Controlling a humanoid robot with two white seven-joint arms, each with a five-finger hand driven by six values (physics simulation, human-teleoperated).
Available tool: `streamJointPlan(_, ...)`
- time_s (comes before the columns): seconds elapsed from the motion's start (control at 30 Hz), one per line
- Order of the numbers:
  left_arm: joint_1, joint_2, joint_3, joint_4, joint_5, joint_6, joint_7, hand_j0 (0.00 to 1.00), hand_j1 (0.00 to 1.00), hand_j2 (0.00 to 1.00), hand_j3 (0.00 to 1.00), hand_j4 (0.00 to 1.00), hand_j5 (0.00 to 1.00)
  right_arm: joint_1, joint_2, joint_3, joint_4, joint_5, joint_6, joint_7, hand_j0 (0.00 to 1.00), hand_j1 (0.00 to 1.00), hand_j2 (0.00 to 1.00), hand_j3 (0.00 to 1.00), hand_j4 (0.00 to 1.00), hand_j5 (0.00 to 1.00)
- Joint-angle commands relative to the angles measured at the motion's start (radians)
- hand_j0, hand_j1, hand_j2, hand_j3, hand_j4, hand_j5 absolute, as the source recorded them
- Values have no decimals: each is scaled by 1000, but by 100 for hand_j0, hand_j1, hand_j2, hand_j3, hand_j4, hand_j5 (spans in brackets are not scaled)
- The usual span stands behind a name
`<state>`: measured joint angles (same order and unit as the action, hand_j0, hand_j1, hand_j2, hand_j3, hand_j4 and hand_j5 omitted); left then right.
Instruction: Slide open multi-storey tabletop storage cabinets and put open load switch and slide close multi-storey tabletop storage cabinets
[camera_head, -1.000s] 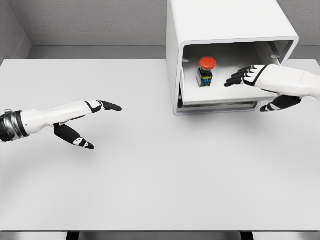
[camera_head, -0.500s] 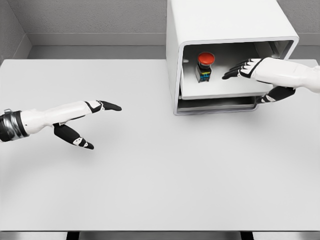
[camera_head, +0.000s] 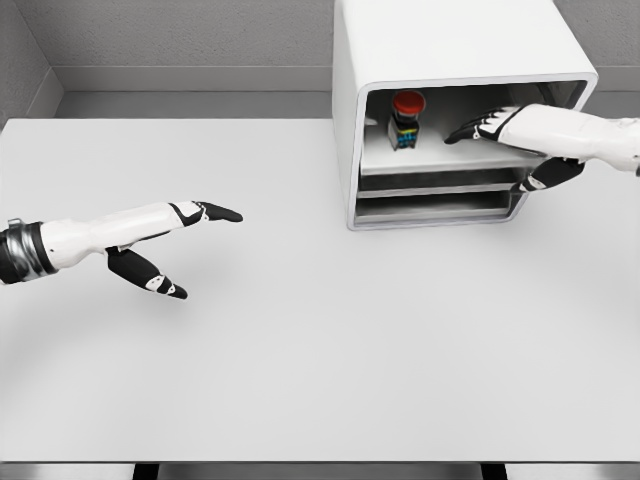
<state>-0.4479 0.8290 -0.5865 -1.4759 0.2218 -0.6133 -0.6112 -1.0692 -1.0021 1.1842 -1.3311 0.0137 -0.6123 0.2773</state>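
Observation:
The white storage cabinet (camera_head: 440, 40) stands at the back right of the table. Its upper drawer (camera_head: 440, 158) is slid most of the way in. The load switch (camera_head: 407, 118), a small black body with a red button, stands upright in that drawer, at its left. My right hand (camera_head: 490, 160) reaches in from the right. Its fingers (camera_head: 470, 130) lie flat over the drawer's floor and its thumb (camera_head: 535, 180) sits under the drawer's front edge, pushing the drawer in. My left hand (camera_head: 205, 255) hovers open over the table at the left, far from the cabinet.
Lower drawers (camera_head: 435, 207) of the cabinet sit pushed in below the upper one. The white table (camera_head: 320, 350) stretches out in front, with its near edge at the bottom of the view. A grey wall runs behind.
My right hand has moved back toward the cabinet and the upper drawer with the load switch has slid inward with it. The left arm has not moved.

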Motion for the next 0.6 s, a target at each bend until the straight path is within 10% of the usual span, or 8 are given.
streamJointPlan(0.0, 0, 1, 1, 0, 8, 2, 0, 100, 100, 100, 100, 100, 100, 0, -4, -1, -26, -6, 1, 2, 94, 94, 94, 94, 94, 94)
streamJointPlan(0.2, -2, 1, 2, 8, 5, 2, 0, 100, 100, 100, 100, 100, 100, -2, -194, 15, -352, 5, 1, 0, 94, 94, 94, 94, 94, 94)
streamJointPlan(0.57, 2, 2, 27, 16, 2, 2, 0, 100, 100, 100, 100, 100, 100, 135, -388, 45, -365, 15, 1, 92, 100, 100, 100, 100, 100, 100)
